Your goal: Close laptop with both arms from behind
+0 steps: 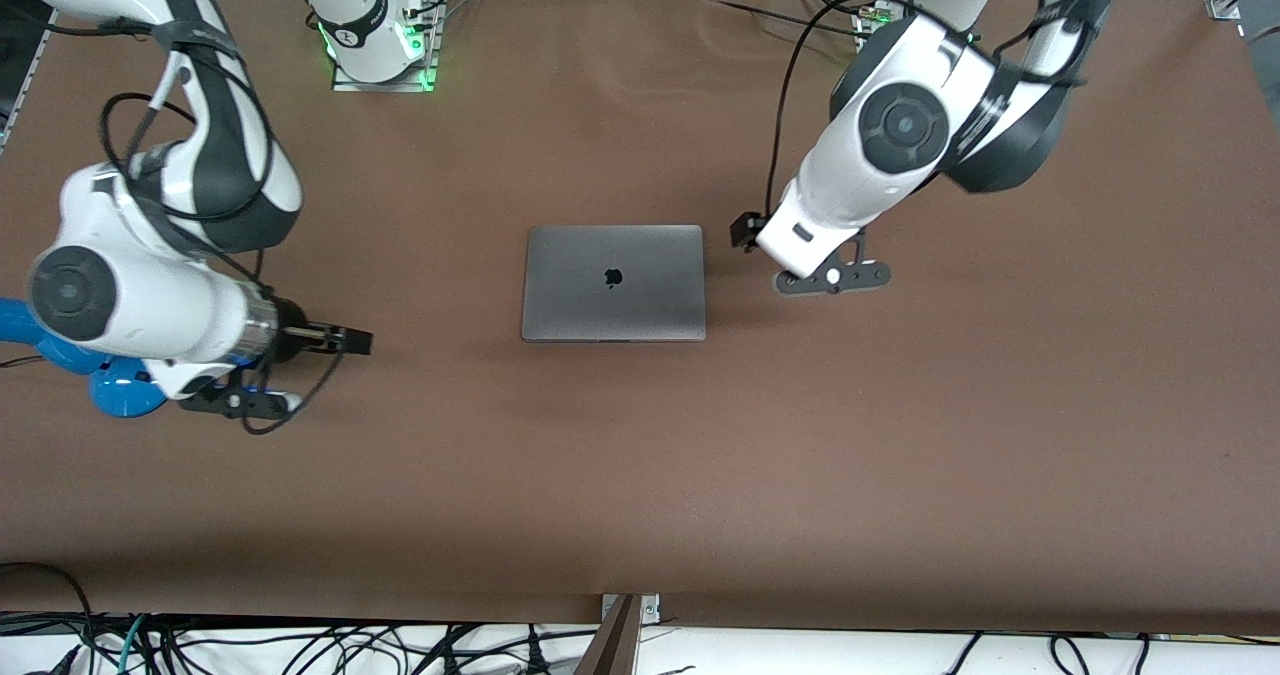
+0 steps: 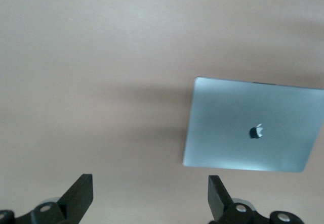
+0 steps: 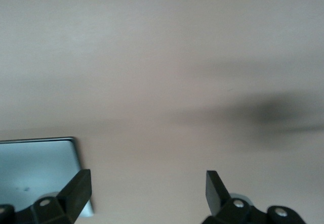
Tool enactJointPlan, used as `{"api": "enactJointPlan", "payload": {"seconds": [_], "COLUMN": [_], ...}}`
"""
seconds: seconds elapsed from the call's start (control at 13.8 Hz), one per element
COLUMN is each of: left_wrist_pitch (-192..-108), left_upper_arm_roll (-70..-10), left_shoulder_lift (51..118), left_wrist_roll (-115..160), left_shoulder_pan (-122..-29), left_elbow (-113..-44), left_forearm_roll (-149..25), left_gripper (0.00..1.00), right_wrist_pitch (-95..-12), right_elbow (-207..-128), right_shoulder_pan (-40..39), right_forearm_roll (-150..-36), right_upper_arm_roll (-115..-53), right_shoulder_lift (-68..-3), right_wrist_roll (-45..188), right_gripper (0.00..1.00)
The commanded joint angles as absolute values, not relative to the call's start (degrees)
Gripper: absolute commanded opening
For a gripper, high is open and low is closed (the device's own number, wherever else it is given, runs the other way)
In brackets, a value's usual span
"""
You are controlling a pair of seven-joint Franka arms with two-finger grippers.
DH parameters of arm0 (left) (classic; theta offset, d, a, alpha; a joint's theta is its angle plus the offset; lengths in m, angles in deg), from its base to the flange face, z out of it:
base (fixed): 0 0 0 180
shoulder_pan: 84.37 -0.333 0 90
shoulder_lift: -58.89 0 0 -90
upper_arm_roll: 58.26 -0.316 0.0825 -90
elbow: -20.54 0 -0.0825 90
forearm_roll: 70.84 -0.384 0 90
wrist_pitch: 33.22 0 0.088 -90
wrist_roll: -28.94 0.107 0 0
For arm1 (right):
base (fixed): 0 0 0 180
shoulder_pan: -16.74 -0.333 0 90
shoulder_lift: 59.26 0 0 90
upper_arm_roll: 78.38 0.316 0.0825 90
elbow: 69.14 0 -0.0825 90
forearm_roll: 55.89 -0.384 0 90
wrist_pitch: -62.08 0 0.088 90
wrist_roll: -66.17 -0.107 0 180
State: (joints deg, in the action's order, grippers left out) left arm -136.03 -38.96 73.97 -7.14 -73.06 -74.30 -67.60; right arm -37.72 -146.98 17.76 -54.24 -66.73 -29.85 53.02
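Note:
The silver-grey laptop (image 1: 613,282) lies shut and flat in the middle of the brown table, lid up with its dark apple logo showing. My left gripper (image 1: 745,232) hangs open and empty over bare table just beside the laptop's edge at the left arm's end. In the left wrist view the laptop (image 2: 253,125) lies beside my open left gripper (image 2: 150,184). My right gripper (image 1: 345,338) is open and empty over bare table, well apart from the laptop toward the right arm's end. The right wrist view shows my right gripper (image 3: 148,181) and a corner of the laptop (image 3: 35,166).
A blue object (image 1: 120,393) lies under the right arm at the table's edge. A metal bracket (image 1: 630,610) sits at the table edge nearest the front camera, with loose cables (image 1: 300,645) below it. The arm bases stand along the top.

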Motion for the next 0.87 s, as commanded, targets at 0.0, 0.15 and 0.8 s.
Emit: {"api": "enactJointPlan", "payload": {"seconds": [0.0,0.15,0.8], "left_wrist_pitch": [-137.11,-137.11,-133.6], "left_upper_arm_roll": [-42.08,-45.32,-62.83], "left_shoulder_lift": [64.19,59.7,51.86], "left_wrist_roll": [-1.57,2.64,24.46], "left_shoulder_pan": [-73.29,-73.12,-75.04], "left_elbow": [-84.03,-87.9,-89.69], "left_forearm_roll": [-68.2,-68.03,-68.2], "left_gripper": [1.0,1.0,1.0], "right_wrist_pitch": [-36.79,-36.88,-26.33], "right_elbow": [-150.68,-154.56,-167.04], "right_shoulder_pan": [16.83,16.39,14.89], "right_forearm_roll": [-54.39,-54.48,-54.04], "right_upper_arm_roll": [-72.64,-74.85,-80.93], "right_shoulder_lift": [-37.18,-43.06,-63.47], "right_wrist_roll": [60.09,60.46,60.11], "right_gripper": [1.0,1.0,1.0]}}
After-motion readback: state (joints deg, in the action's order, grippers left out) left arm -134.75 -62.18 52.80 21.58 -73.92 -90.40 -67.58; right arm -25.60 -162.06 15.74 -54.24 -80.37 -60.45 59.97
